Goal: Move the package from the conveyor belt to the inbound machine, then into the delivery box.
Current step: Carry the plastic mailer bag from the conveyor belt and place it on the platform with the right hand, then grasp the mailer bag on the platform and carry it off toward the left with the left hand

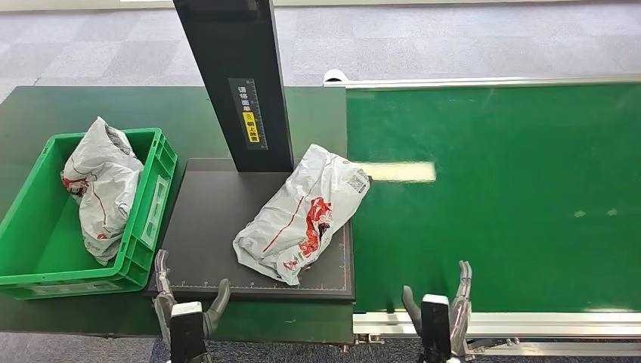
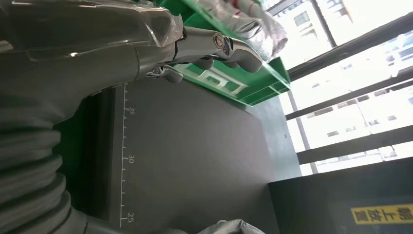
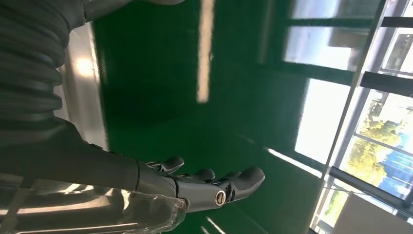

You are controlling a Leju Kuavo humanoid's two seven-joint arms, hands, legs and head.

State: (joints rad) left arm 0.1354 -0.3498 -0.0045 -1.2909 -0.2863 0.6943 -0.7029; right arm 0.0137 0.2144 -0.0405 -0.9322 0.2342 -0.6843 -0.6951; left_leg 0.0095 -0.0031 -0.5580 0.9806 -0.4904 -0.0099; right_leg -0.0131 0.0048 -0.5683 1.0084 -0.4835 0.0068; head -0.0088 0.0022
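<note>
I am looking down from the head camera at a grey poly mailer package [image 1: 302, 215] with red print, which is lying tilted on the dark platform of the inbound machine [image 1: 204, 227], its upper end just reaching past the platform's edge toward the green conveyor belt [image 1: 499, 197]. The machine's black upright column [image 1: 238, 76], carrying a yellow label [image 1: 253, 127], is standing at the back of the platform, just behind the package. To the left, the green plastic delivery box [image 1: 155, 197] is sitting beside the platform on the dark green counter [image 1: 75, 102], and another grey mailer bag [image 1: 102, 185] is leaning inside it against the far wall. My left robot hand [image 1: 189, 302] is hanging low at the near edge of the platform, fingers apart and grasping nothing; in the left wrist view I am seeing its fingers [image 2: 214, 46] stretching out over the ruled platform surface toward the green box wall [image 2: 234, 83]. My right robot hand [image 1: 438, 302] is hovering at the near edge of the belt, likewise released, and the right wrist view is showing its fingers [image 3: 214, 183] extended over bare green belt [image 3: 160, 97] with nothing between them. Both hands are sitting well apart from the package.
</note>
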